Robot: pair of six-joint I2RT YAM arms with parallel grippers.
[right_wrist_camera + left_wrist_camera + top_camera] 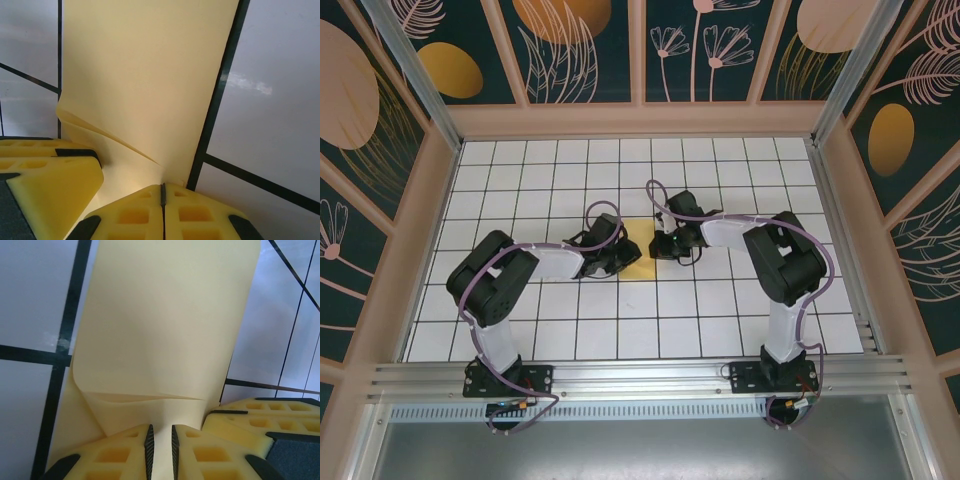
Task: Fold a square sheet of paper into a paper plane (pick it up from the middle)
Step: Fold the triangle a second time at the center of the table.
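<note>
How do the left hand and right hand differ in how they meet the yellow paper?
The left hand shows a narrow gap between its fingers, the square sheet of paper running through; the right hand presses its fingers tight together at the sheet. The left hand meets its left side, the right hand its right. Both lift the paper locally.

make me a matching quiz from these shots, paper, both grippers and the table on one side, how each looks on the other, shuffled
Things:
1. pale yellow square sheet of thin paper
2. left gripper, yellow fingers with black pads
3. right gripper, the same build
4. white tiled table

States:
a. pads pressed together at the sheet's raised edge
b. crossed by black grid lines
c. mid-table between both grippers, partly lifted and buckled
d. pads a narrow gap apart, paper running between them

Pairs: 1-c, 2-d, 3-a, 4-b
</note>
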